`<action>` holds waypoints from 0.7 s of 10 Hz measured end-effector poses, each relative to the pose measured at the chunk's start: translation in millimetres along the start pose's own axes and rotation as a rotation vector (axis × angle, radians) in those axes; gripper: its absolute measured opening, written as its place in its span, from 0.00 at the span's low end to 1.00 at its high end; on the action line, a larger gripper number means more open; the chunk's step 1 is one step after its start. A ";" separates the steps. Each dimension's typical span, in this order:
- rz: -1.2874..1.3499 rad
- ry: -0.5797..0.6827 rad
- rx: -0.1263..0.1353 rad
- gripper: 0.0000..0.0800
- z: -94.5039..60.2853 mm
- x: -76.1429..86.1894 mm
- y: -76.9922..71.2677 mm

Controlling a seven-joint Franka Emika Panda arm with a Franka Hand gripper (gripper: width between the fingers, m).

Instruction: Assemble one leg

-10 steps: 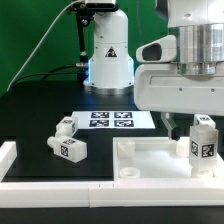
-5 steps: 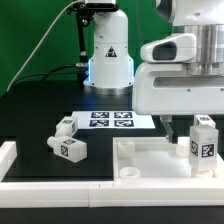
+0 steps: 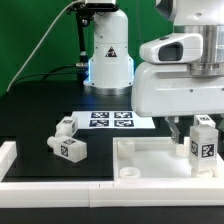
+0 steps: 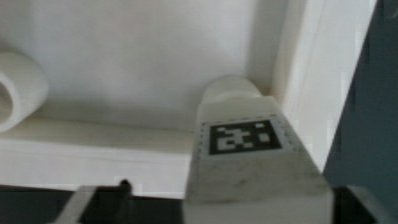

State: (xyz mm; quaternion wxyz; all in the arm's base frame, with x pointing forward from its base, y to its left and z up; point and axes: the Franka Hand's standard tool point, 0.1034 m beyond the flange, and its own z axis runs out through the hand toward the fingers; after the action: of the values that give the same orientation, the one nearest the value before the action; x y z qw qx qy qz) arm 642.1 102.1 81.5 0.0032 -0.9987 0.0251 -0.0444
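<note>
One leg, a chunky white peg with black-and-white tags, stands upright in a corner of the large white rimmed panel at the exterior view's right. My gripper hangs over it with a dark finger beside the leg and a gap between them; the other finger is hidden. In the wrist view the leg runs between the fingers of my gripper, and the left one stands apart from it, the right one close against it. The gripper looks open around the leg.
Two more legs lie on the black table at the exterior view's left. The marker board lies behind them, in front of the robot base. A white rail runs along the front edge.
The hand has turned a little above the leg and its visible finger has shifted slightly right. The leg has stayed upright in the same place.
</note>
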 end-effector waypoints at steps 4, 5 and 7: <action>0.325 0.000 -0.009 0.36 0.7 -2.9 -10.3; 0.444 0.002 -0.012 0.36 0.2 -3.1 -11.3; 0.726 -0.003 -0.002 0.36 3.7 -3.4 -8.3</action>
State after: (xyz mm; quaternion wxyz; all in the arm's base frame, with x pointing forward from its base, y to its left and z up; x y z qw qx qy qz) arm 639.5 110.6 77.6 0.0176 -0.9247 0.3782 -0.0390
